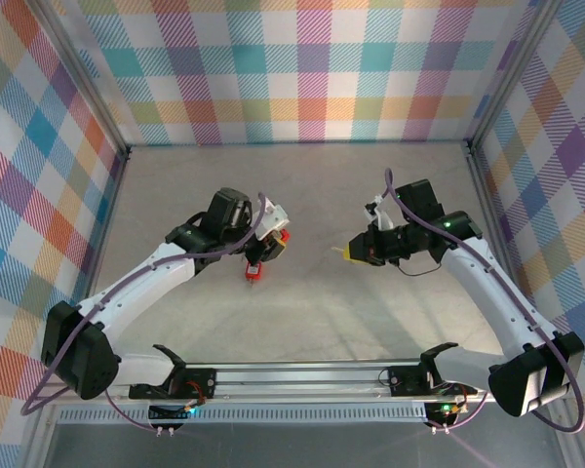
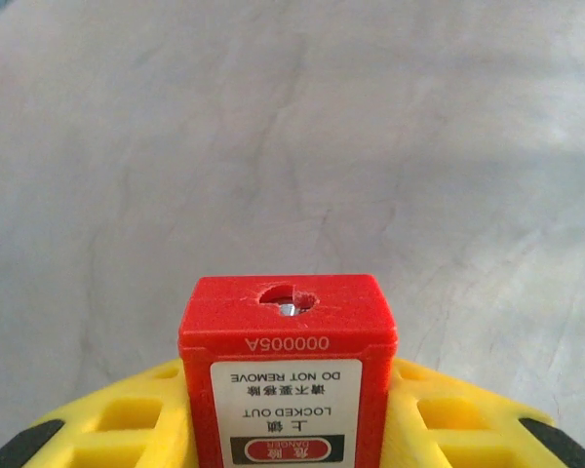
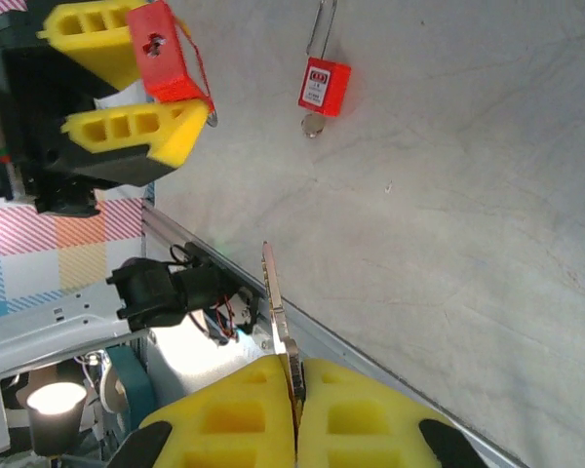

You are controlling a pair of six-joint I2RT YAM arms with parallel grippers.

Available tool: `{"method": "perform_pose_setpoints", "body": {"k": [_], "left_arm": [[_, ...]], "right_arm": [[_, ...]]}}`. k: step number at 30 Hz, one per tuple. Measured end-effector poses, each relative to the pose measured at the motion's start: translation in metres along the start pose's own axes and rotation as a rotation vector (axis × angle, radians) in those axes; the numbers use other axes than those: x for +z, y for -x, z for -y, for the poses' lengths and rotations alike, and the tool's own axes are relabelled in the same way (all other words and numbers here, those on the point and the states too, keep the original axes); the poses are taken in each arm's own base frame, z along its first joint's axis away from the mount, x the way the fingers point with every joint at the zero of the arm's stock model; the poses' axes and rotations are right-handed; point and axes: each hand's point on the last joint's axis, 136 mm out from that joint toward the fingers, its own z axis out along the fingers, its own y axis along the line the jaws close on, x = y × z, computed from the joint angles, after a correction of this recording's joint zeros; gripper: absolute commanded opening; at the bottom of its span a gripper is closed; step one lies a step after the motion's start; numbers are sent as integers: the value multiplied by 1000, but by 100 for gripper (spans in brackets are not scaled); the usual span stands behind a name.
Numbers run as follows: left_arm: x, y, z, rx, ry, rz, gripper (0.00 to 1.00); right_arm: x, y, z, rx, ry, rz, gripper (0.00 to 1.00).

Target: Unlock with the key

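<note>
My left gripper (image 2: 289,414) is shut on a red padlock (image 2: 288,361), its yellow fingers (image 2: 127,419) pressed against both sides. The white "LOCKED OUT" label faces the camera, and the keyhole (image 2: 287,297) is on the end pointing away. In the top view this padlock (image 1: 281,240) hangs above the table's middle. My right gripper (image 3: 297,395) is shut on a metal key (image 3: 276,292), whose blade sticks out past the fingertips. In the top view the key (image 1: 335,252) points left toward the held padlock, with a gap between them. In the right wrist view the held padlock (image 3: 166,54) is at the upper left.
A second red padlock (image 3: 324,86) with a thin wire shackle lies flat on the grey table, below the left gripper in the top view (image 1: 253,270). Checkered walls enclose the table on three sides. An aluminium rail (image 1: 302,375) runs along the near edge.
</note>
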Motion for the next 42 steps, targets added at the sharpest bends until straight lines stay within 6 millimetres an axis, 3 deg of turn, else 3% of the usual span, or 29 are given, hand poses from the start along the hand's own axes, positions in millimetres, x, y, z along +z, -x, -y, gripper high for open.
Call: {"method": "perform_pose_setpoints", "body": {"k": [6,9,18,42], "left_arm": [[2,7,51,342,-118,-46,15],[3,7,66,444,-139,-53,14],[3,6,71,538,-121,-69,11],[3,3,94,585,-166,-85,8]], "right_arm": [[3,-12,-9,6,71,-56,0],[10,-21,-15,-7,97,-101,0],[30,-40,-24,-43,145,-180,0],[48,-38,-15,-23,140,-215,0]]}}
